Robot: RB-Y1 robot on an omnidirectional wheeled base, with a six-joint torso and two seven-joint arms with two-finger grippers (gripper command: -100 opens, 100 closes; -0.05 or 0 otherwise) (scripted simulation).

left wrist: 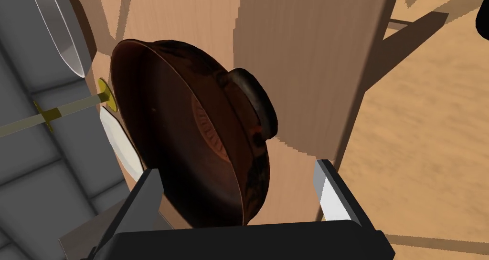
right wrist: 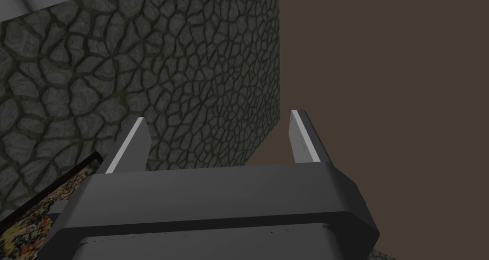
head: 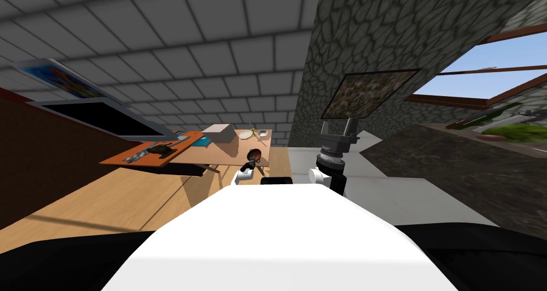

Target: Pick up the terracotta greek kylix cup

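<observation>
- Relation: the kylix cup point(left wrist: 200, 142) lies at the left tool's point(left wrist: 237, 169) 12 o'clock, inside the gap between its fingers point(left wrist: 149, 195). From my chest it is at about 11 o'clock, at the near edge of the wooden surface point(left wrist: 296, 42).
- Axis: the cup appears tipped relative to the tool. Its rim disc runs outward along the line of reach, and its foot point(left wrist: 260, 104) points toward the farther finger. I judge that closing would pinch across the shallow depth of the bowl, not across its width.
- Left tool state: the fingers stand wide. One lies against or just beside the rim and the other is apart from the bowl, so nothing is clamped.
- Support: I cannot tell whether the cup rests on the surface or hangs clear of it.
- Right tool point(right wrist: 218, 116): it is raised at about 1 o'clock, fingers spread and empty, well apart from the cup. The left arm is the nearer one.
- Materials: the cup is a dark reddish-brown, thin-walled shallow bowl with a ringed centre and a thick, rounded, darker foot. The surface is pale, smooth wood grain.
- Neighbours: a white dish point(left wrist: 119, 142) and a slender yellow item point(left wrist: 57, 110) lie just beyond the rim.
</observation>
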